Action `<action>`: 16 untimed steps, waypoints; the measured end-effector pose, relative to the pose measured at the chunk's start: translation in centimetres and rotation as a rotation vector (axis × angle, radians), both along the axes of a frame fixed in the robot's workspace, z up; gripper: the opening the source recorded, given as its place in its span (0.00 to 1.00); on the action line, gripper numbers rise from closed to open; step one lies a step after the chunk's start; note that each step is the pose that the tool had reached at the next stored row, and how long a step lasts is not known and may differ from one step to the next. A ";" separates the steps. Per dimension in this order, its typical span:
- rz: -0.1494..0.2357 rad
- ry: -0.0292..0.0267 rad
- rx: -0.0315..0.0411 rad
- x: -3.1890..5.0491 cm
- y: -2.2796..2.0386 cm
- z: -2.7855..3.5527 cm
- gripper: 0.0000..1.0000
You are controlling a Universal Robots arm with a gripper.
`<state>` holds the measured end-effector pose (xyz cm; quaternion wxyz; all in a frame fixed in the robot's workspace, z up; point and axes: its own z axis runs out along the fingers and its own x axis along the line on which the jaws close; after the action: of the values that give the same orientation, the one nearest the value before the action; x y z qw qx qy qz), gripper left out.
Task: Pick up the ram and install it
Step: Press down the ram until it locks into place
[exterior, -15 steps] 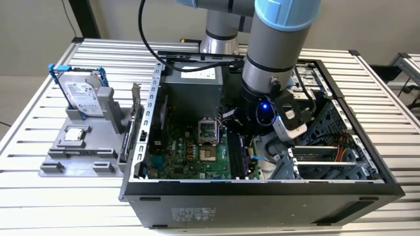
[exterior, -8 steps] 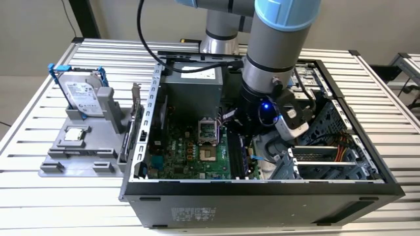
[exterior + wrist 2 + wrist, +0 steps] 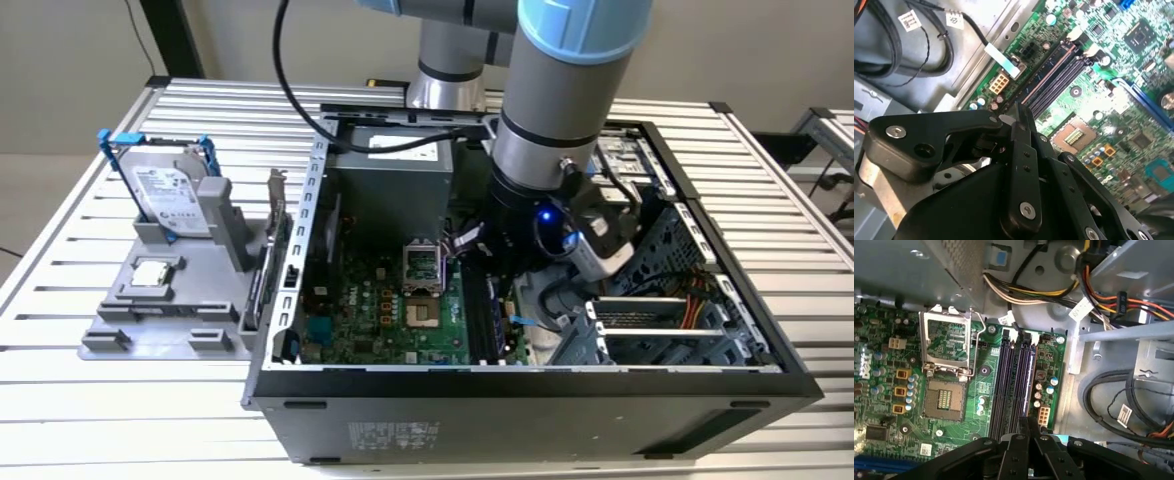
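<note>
My gripper (image 3: 513, 300) reaches down inside the open computer case (image 3: 534, 395), right over the black memory slots (image 3: 487, 312) of the green motherboard. In both wrist views the black fingers (image 3: 1015, 450) meet at one point. They are shut with nothing between them, at one end of the ram (image 3: 1028, 423). The ram (image 3: 1019, 111) lines up with the long slots (image 3: 1013, 385) (image 3: 1054, 75), on the side nearest the case wall. Whether it is seated in a slot I cannot tell. The gripper (image 3: 1028, 434) (image 3: 1019, 125) hides the near ends of the slots.
An empty processor socket (image 3: 946, 400) with its raised metal frame sits beside the slots. Cable bundles (image 3: 1114, 405) and a drive cage (image 3: 667, 320) crowd the other side. Outside the case, a grey fixture (image 3: 160, 322) holds a hard drive (image 3: 171, 195) and a small square chip (image 3: 154, 272).
</note>
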<state>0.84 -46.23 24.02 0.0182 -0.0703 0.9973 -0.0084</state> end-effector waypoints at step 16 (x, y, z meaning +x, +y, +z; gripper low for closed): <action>0.172 0.0008 0.0113 0.00 0.00 0.00 0.00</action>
<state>0.84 -46.23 24.02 0.0189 -0.1557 0.9876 -0.0012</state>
